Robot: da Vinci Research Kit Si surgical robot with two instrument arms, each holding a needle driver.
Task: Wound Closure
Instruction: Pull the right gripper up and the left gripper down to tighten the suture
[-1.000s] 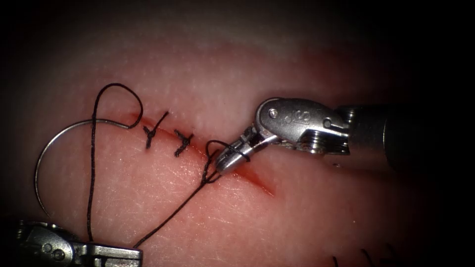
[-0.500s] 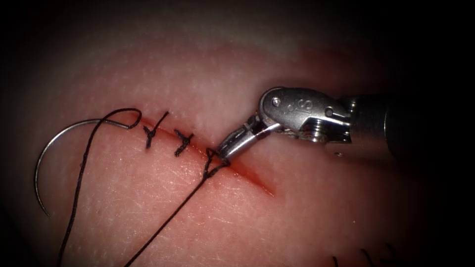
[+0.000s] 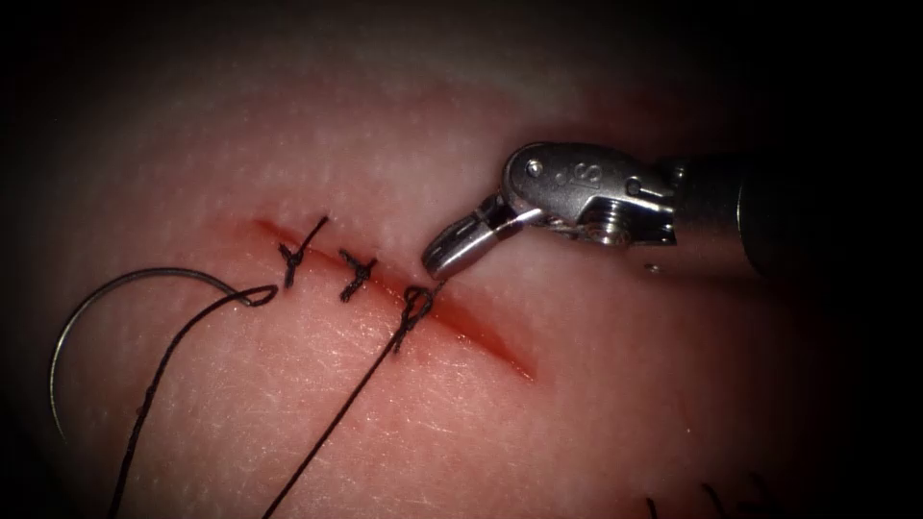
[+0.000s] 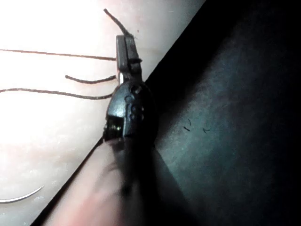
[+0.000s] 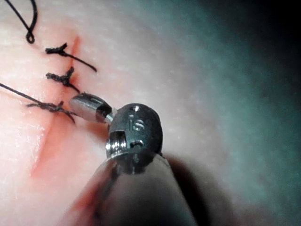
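Right tool [image 3: 435,266] sits mid-frame, jaws together on nothing, beside the third knot [image 3: 415,306]; left tool [image 4: 123,47] grips the thread [image 3: 327,437]. Needle [image 3: 96,303] lies free, left of the cut [image 3: 481,336].

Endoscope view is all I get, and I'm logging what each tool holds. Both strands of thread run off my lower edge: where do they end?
Observer: In the left wrist view, the left tool has its jaws shut on the thread.
Operator: Any tail there?
Observer: Yes, a short end pokes out past its tip.
Operator: I see the needle lying loose on the tissue, left of the cut. And the right tool?
Observer: In the right wrist view, the right tool has its jaws shut on nothing, beside the nearest knot.
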